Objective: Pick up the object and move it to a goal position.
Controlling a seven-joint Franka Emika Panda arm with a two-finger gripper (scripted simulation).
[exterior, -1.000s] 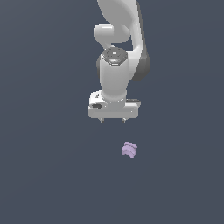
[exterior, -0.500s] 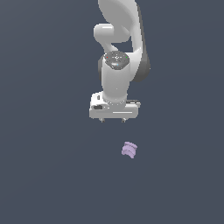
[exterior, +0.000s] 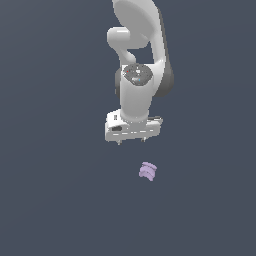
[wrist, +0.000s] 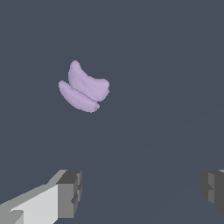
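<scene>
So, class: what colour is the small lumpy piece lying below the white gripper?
Pale lilac-purple: the small lumpy layered piece shows best in the wrist view.

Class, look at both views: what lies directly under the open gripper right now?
Only bare dark surface shows between the fingertips of the gripper. The lilac object lies apart, off to one side, not beneath it. Nothing is covered.
</scene>
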